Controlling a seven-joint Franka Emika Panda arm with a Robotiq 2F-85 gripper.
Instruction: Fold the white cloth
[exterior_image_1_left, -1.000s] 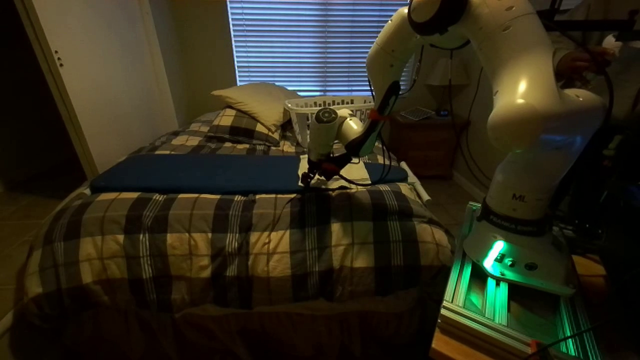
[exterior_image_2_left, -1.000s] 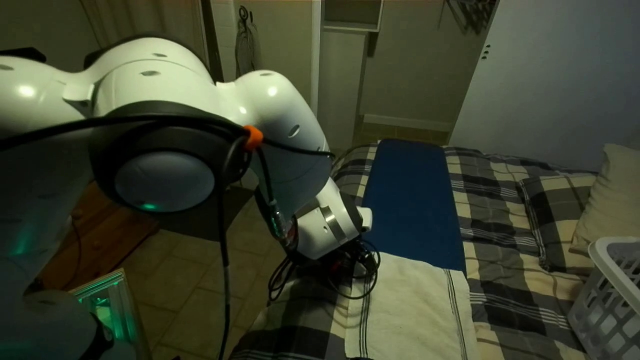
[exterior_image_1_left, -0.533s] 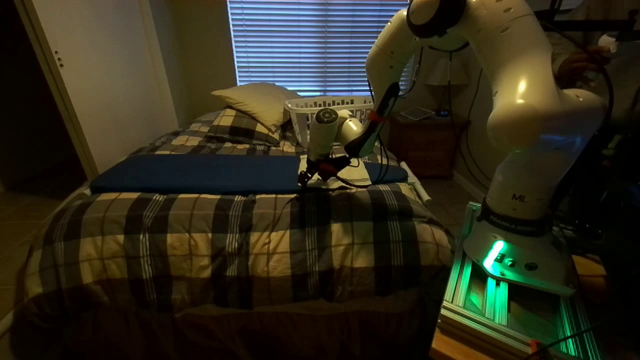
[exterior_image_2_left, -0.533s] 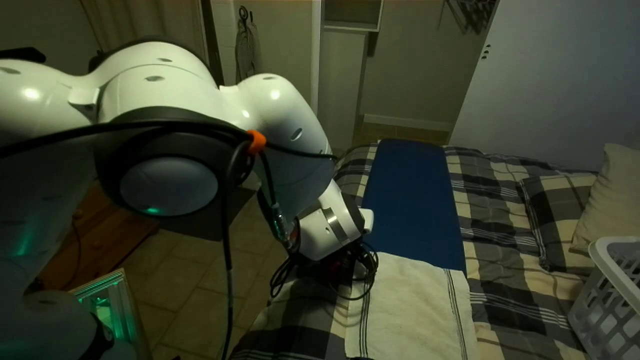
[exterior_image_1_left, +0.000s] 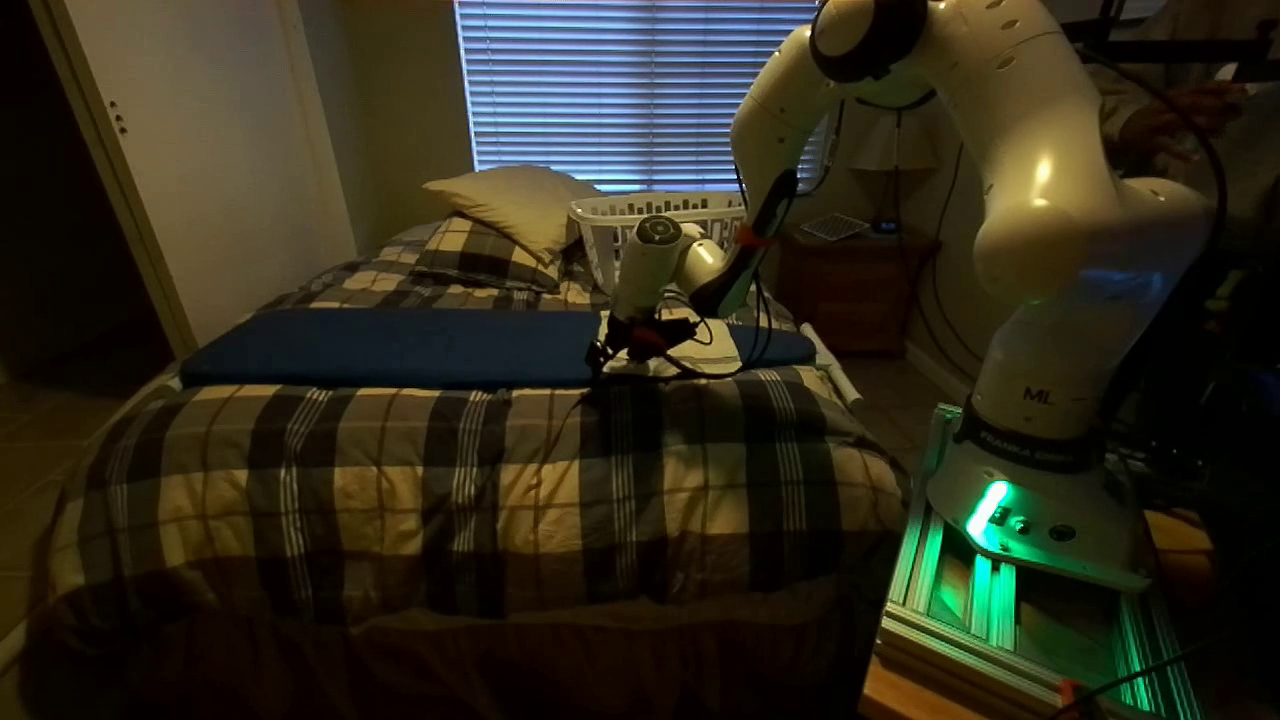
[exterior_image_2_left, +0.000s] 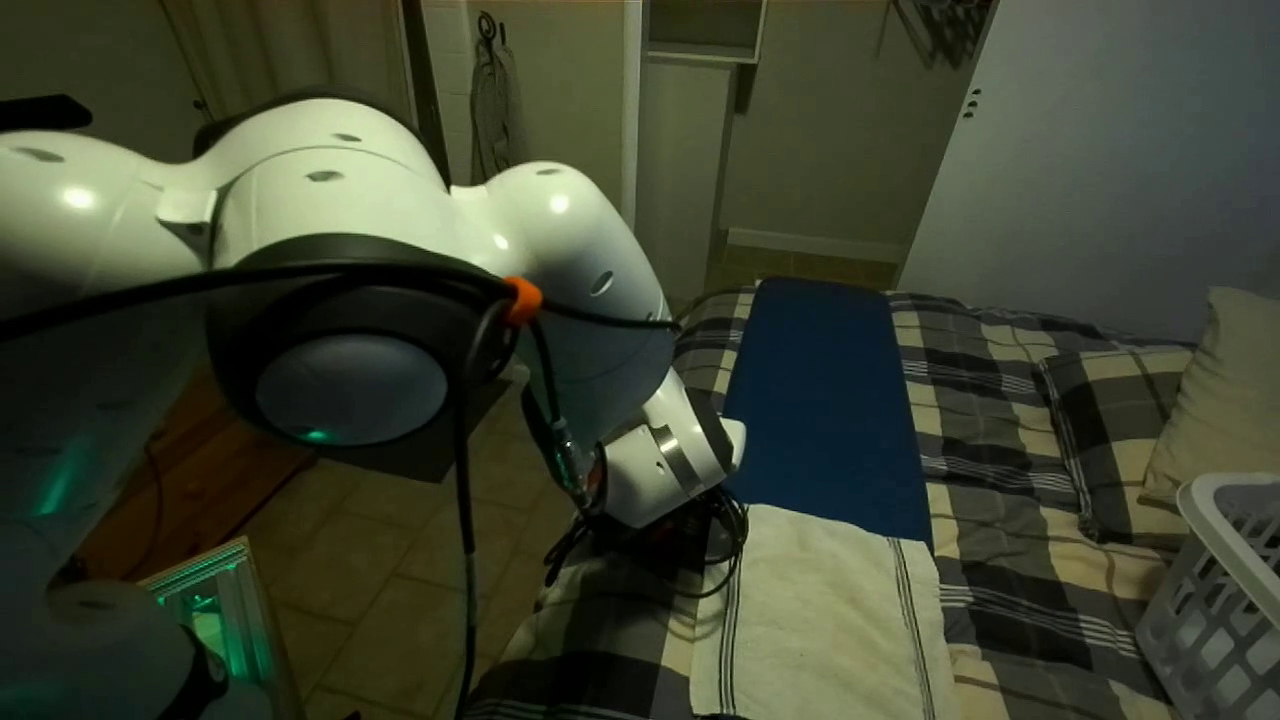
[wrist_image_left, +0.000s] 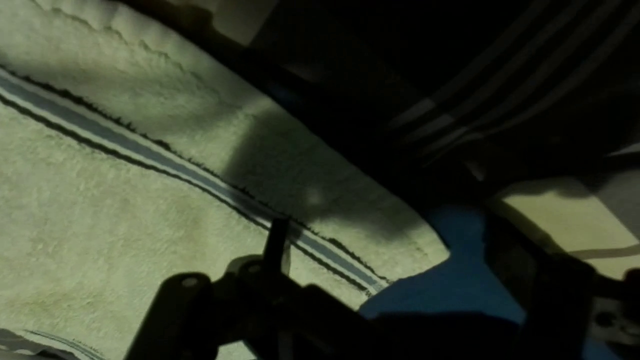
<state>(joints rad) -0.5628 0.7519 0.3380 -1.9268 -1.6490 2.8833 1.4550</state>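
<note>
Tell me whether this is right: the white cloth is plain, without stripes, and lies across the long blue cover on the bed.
The plain part is wrong: the white cloth is striped. The wrist view shows a gray-blue stripe with dark edges on it. The cloth does lie across the long blue cover on the bed.

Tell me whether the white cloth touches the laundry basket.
Apart: in an exterior view, plaid bedding shows between the white cloth and the laundry basket.
</note>
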